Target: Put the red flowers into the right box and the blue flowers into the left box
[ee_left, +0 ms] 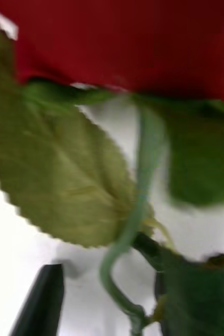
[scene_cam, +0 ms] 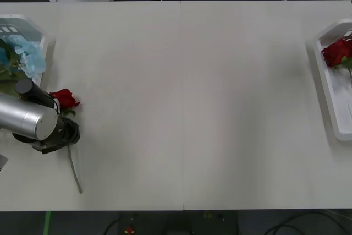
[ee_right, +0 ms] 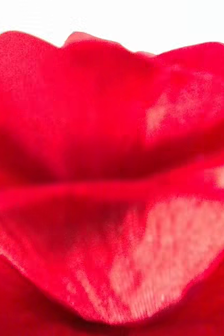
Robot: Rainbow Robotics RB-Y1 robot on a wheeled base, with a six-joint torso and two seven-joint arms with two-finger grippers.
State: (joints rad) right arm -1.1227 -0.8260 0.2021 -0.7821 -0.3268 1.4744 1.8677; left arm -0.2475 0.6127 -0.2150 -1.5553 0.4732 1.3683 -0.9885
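A red flower [scene_cam: 65, 98] lies on the table near the left edge, its thin stem [scene_cam: 75, 171] trailing toward the front. My left gripper [scene_cam: 60, 135] hangs over the stem just below the bloom. In the left wrist view the left gripper [ee_left: 104, 278] is open, with the green stem [ee_left: 123, 247] between one black finger [ee_left: 41, 302] and the other, which a leaf mostly hides. The blue flowers [scene_cam: 26, 54] lie in the left box [scene_cam: 38, 30]. Another red flower [scene_cam: 336, 52] lies in the right box [scene_cam: 330, 94]. Red petals [ee_right: 112, 173] sit very close to the right wrist camera.
The white table [scene_cam: 187, 103] stretches wide between the two boxes. A large serrated leaf [ee_left: 64, 173] spreads beside the stem under the left wrist. Chair bases and cables stand on the floor beyond the table's far edge.
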